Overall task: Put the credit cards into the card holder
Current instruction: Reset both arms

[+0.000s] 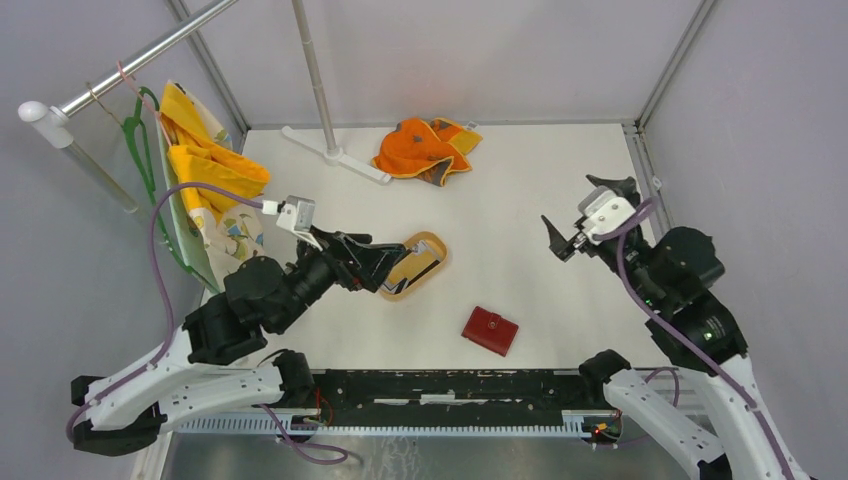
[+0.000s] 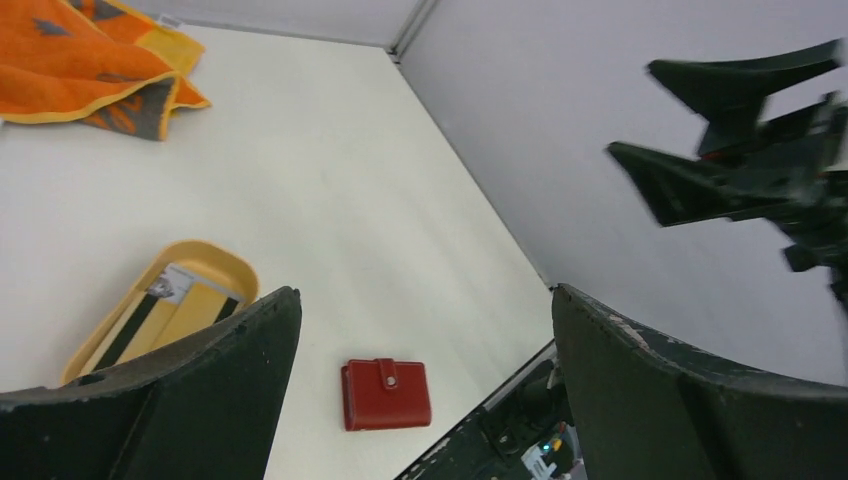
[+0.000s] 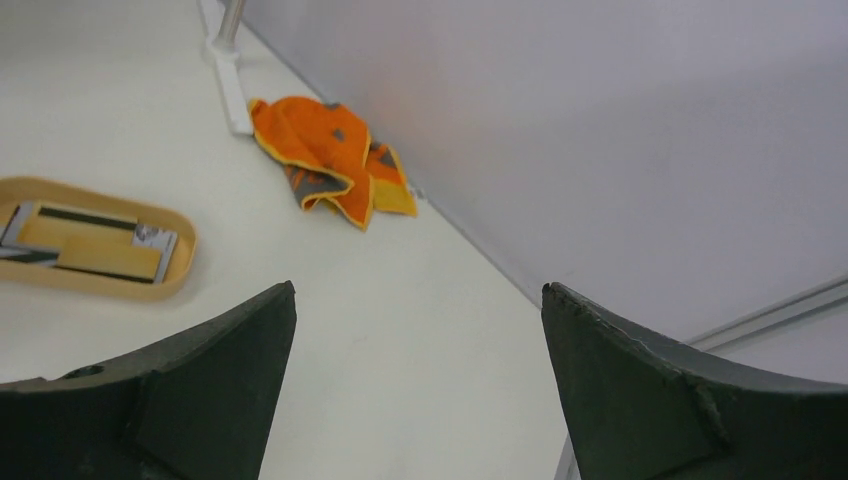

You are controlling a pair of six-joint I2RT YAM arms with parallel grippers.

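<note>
The red card holder (image 1: 490, 330) lies closed with its snap tab shut on the white table near the front; it also shows in the left wrist view (image 2: 387, 393). The credit cards (image 1: 425, 262), grey and white with dark stripes, lie in a tan oval tray (image 1: 437, 243), also seen in the left wrist view (image 2: 170, 288) and the right wrist view (image 3: 90, 240). My left gripper (image 1: 392, 266) is open and empty, raised high above the table. My right gripper (image 1: 556, 240) is open and empty, raised right of the tray (image 3: 418, 288).
An orange cloth (image 1: 425, 148) lies at the back centre. A white pole with its foot (image 1: 335, 150) stands back left. A rail with a green hanger and a yellow cloth (image 1: 205, 165) is at the left. Grey walls enclose the table.
</note>
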